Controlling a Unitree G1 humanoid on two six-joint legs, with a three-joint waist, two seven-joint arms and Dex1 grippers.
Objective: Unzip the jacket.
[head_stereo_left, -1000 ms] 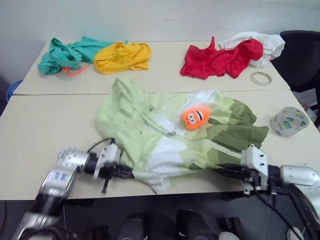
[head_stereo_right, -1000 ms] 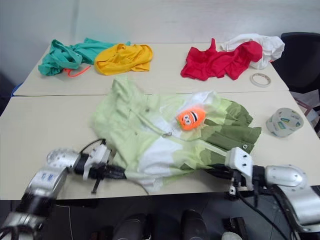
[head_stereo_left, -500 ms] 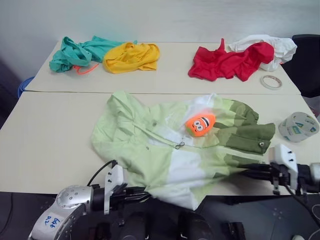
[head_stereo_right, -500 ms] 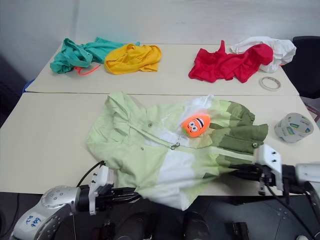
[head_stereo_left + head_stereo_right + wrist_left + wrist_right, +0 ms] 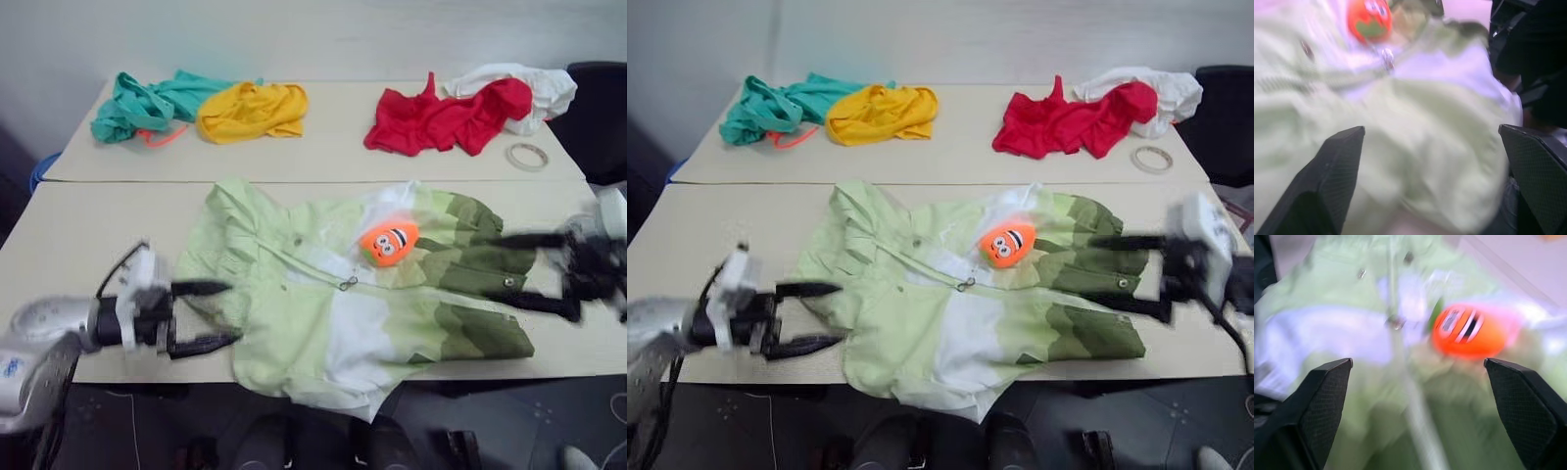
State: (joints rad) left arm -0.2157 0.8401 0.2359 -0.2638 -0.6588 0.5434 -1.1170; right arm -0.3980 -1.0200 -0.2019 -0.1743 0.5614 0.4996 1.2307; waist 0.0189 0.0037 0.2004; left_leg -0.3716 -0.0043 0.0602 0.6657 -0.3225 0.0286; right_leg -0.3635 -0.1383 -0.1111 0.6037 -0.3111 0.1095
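Both hands have just let go, the left hand (image 5: 201, 316) and right hand (image 5: 534, 271) spread empty beside the jacket (image 5: 343, 304), its zipper partly open.

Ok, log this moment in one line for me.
task: unzip | left gripper: fingers open, empty | right gripper: fingers open, empty | pale-green jacket with white band: flat on table, zipper partly open | orange plush toy: on jacket

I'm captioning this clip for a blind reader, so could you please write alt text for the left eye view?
A pale-green jacket lies spread on a table, an orange toy resting on it, with the left tool and right tool open at its two sides. Teal, yellow, red and white garments lie behind.
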